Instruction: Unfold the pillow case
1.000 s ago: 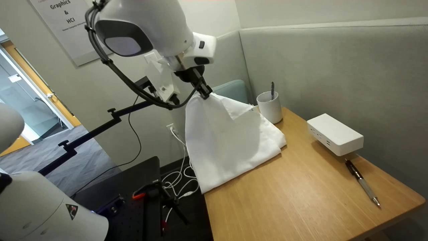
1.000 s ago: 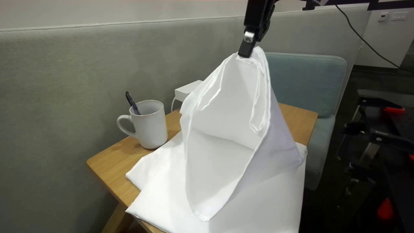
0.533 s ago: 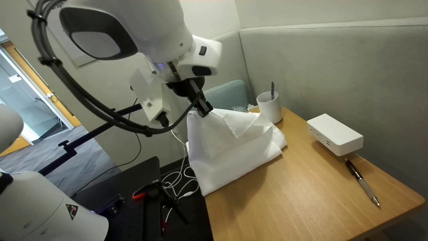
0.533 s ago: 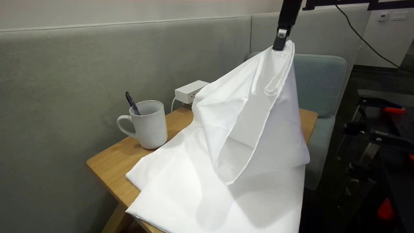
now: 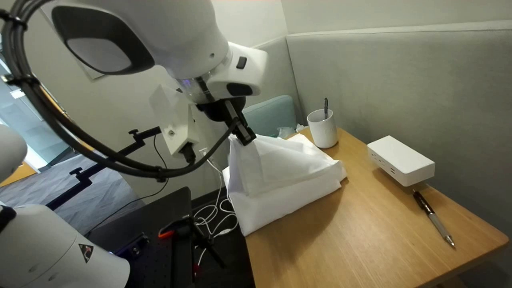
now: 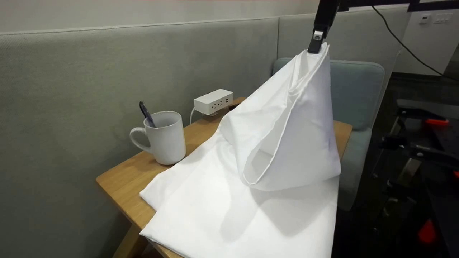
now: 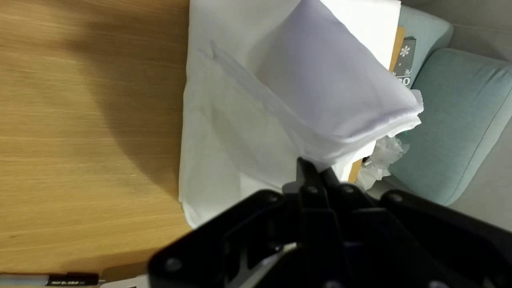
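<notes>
The white pillow case point(image 5: 288, 168) lies partly on the wooden table, with one part pulled up into a peak. In an exterior view the peak falls in folds with a narrow opening, and the rest of the pillow case point(image 6: 229, 222) lies flat beneath. My gripper point(image 5: 249, 141) is shut on the top of the peak, well above the table; it also shows at the peak in an exterior view point(image 6: 315, 48). In the wrist view the gripper point(image 7: 318, 166) pinches the fabric between its fingertips, and the pillow case point(image 7: 232, 132) spreads out beyond.
A white mug point(image 6: 166, 139) with a pen stands beside the fabric. A white power box point(image 5: 400, 160) sits at the table's point(image 5: 360, 240) back edge with a pen point(image 5: 434, 219) near it. A teal cushion point(image 7: 452, 128) and crumpled plastic point(image 7: 380, 160) lie past the edge.
My gripper has carried the lifted peak of the pillow case away from the mug. The opening in the raised fold has narrowed, and more of the power box shows.
</notes>
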